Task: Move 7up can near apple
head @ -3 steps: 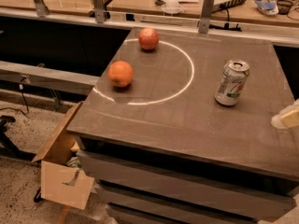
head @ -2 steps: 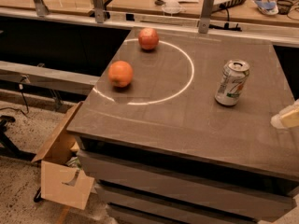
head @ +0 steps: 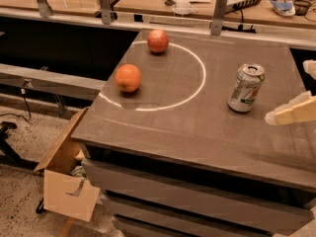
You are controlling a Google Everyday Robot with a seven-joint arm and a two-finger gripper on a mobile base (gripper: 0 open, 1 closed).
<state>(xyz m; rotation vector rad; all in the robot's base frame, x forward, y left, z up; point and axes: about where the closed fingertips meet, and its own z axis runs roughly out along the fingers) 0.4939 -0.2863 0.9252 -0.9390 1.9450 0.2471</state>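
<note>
Orange on the grey table by a white ring, cardboard box down on the floor.

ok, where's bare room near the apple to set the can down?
Bare tabletop lies right of the apple, inside the white arc, and across the middle between orange and can. Front strip is bare too. Tighter spots: the apple-orange gap, and the right edge where the gripper is beside the can.
</note>
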